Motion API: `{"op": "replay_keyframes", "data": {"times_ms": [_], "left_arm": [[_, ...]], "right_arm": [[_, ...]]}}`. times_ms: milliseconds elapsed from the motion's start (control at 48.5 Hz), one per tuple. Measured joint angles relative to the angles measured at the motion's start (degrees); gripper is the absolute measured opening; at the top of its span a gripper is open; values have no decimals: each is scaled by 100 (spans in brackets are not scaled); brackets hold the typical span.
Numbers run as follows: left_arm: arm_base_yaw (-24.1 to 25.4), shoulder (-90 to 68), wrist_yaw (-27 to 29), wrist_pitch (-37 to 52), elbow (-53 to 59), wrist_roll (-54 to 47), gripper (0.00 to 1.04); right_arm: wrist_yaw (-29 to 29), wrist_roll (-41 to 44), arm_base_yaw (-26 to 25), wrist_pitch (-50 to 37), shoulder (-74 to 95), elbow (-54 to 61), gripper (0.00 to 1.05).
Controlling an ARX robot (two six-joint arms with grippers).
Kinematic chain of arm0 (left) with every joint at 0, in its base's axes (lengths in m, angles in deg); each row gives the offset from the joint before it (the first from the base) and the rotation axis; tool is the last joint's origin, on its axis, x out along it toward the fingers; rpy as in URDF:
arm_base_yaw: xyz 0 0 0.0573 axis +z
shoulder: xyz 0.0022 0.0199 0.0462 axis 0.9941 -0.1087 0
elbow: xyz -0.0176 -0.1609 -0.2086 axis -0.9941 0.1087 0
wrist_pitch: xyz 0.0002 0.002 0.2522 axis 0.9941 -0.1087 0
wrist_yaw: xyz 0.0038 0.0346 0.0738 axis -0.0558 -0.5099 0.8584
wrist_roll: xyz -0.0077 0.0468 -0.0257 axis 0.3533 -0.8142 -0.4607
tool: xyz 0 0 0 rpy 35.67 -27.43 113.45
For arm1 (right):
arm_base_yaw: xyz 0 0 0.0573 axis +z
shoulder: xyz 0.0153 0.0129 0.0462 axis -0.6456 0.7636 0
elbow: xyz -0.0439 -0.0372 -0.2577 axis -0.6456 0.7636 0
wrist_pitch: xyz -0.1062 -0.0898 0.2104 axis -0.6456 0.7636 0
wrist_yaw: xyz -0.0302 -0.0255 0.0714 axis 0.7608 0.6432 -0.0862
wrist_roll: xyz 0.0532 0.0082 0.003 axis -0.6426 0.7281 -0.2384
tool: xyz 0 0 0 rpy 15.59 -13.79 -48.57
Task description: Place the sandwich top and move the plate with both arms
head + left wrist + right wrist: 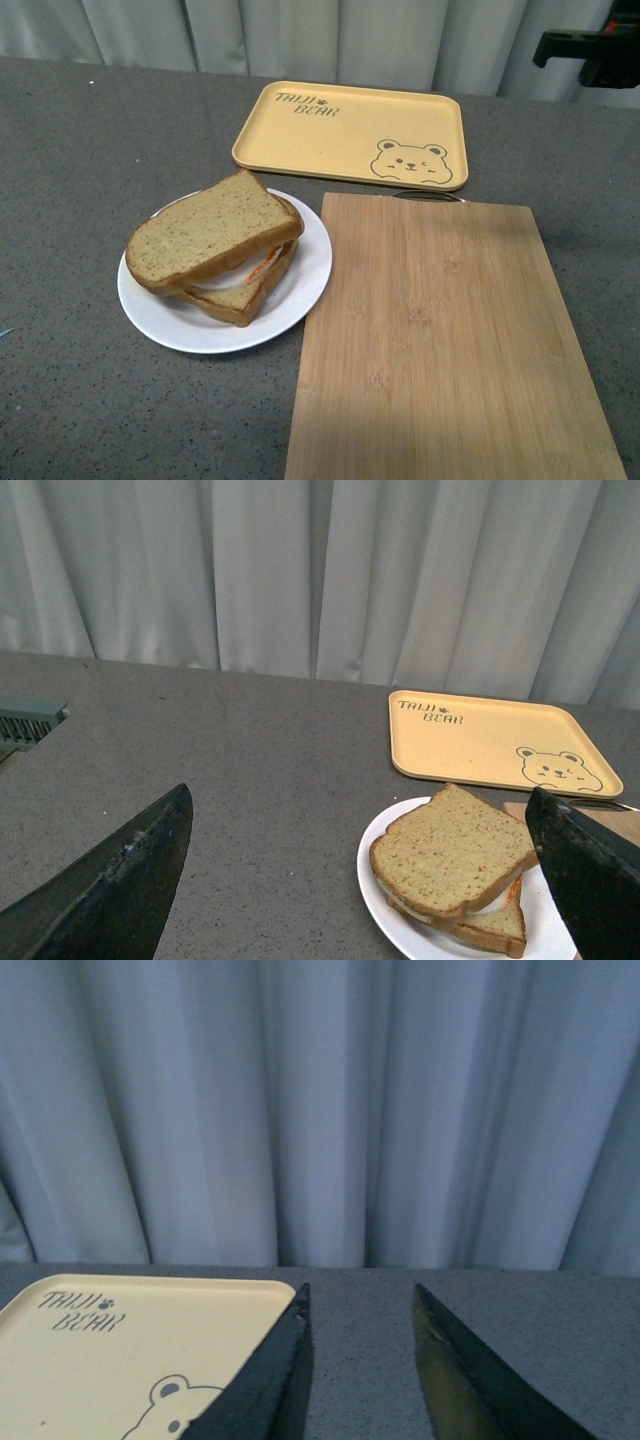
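Bread slices (2): the sandwich top (pixel 210 235) lies tilted over a lower slice (pixel 235 298), with an orange and pale filling (pixel 262 266) showing at the open edge.
Plate (1): the white plate (pixel 305 270) carries the whole stack on the grey table (pixel 80 150). Its right rim is just beside the cutting board (pixel 440 340).
Tray (1): the yellow tray (pixel 350 125) with a bear drawing lies behind the board, near the curtain (pixel 300 35).
Left gripper (1): the left gripper (pixel 360 793) has its two fingers (pixel 120 890) spread wide and holds nothing. It is apart from the plate (pixel 385 900).
Right gripper (1): the right gripper (pixel 360 1287) has its fingers (pixel 270 1380) parted by a narrow gap, with nothing between them.
Front view only: most of the board, and a black part (pixel 590 45) at the far right edge that belongs to the right gripper. The left gripper does not appear.
Left wrist view only: a grey-green ridged object (pixel 30 720) at the table's edge.
Right wrist view only: the tray's corner (pixel 130 1350) beside the right gripper. The sandwich and plate are out of frame.
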Motion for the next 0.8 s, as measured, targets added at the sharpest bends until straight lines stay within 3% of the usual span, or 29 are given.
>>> {"op": "replay_keyframes", "data": {"times_ms": [103, 144, 268, 413, 640, 722, 805], "left_arm": [[0, 0, -4, 0, 0, 0, 98], [0, 2, -4, 0, 0, 0, 98], [0, 17, 13, -4, 0, 0, 98], [0, 15, 11, -7, 0, 0, 98], [2, 13, 0, -7, 0, 0, 98], [2, 13, 2, -7, 0, 0, 98], [2, 13, 0, -7, 0, 0, 98]], "right_arm": [[68, 4, -74, 15, -42, 24, 6], [63, 20, -74, 15, -44, 57, 1], [-745, 46, -365, 127, -1056, 1294, 1], [-815, 44, -737, 387, -2610, 2535, 1], [-1117, 46, -960, 1250, -4009, 3163, 1], [-1537, 46, -1200, 1617, -4548, 3296, 1], [-1537, 44, -1392, 2568, -5412, 3320, 1]]}}
